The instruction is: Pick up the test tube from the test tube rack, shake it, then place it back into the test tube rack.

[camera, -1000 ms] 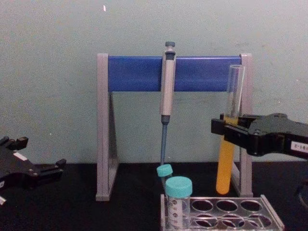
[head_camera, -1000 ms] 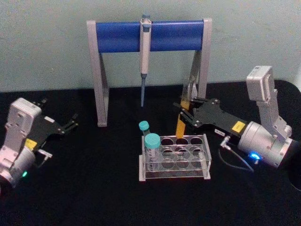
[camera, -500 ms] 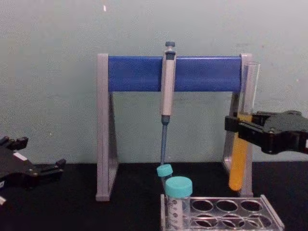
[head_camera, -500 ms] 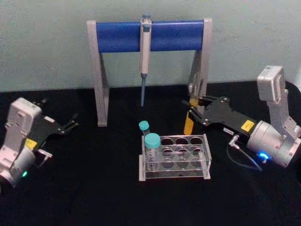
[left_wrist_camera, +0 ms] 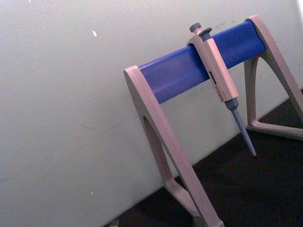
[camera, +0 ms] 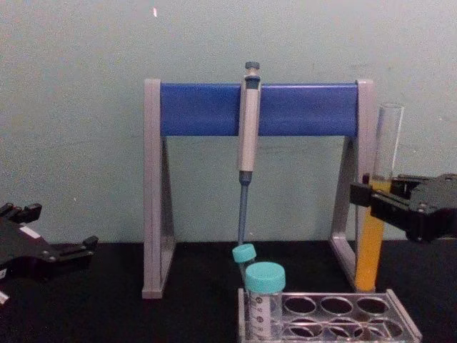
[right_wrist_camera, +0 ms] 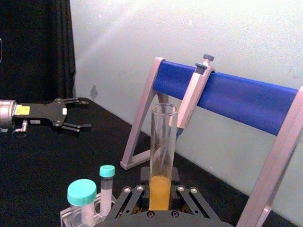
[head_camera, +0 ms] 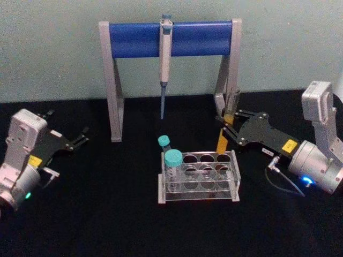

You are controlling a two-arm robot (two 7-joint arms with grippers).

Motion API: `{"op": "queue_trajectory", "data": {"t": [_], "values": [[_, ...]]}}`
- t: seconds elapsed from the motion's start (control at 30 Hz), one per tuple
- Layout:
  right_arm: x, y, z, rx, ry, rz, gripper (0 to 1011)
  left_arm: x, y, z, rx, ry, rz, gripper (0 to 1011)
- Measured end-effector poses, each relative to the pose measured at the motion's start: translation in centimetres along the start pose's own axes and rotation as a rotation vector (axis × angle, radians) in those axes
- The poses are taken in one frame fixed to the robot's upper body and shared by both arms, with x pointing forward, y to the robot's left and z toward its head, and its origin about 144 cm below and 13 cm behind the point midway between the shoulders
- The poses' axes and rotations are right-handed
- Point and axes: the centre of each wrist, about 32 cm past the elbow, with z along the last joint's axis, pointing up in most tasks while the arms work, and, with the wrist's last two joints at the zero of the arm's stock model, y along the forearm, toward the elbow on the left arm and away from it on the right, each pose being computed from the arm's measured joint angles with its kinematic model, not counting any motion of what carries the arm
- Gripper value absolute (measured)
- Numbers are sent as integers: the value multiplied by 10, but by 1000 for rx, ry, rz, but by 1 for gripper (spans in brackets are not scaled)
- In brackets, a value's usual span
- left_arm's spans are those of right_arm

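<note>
Moved: test tube [head_camera: 221, 140] now farther right and lower than a second ago.
Black surface [head_camera: 107, 214], pale green wall [head_camera: 53, 53] behind; right pincer [head_camera: 225, 127] clamps the tube upright at mid-height, base just behind the rear right corner of the test tube rack [head_camera: 199, 194]; left pincer [head_camera: 83, 137] parked, spread, far left.

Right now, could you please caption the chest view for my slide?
Right pincer holding the test tube upright near the test tube rack's right end; left pincer parked at left.

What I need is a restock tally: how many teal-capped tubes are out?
2: a wide teal-capped tube at the rack's left end, a slim one just behind it. None look hidden.
</note>
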Motion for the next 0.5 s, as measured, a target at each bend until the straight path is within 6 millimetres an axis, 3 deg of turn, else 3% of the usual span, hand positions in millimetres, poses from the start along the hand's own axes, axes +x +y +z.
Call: {"op": "queue_trajectory", "data": {"t": [0.5], "values": [[3,-3,-11,7,16,3,226,0,0,0,0,0,0,1001]]}}
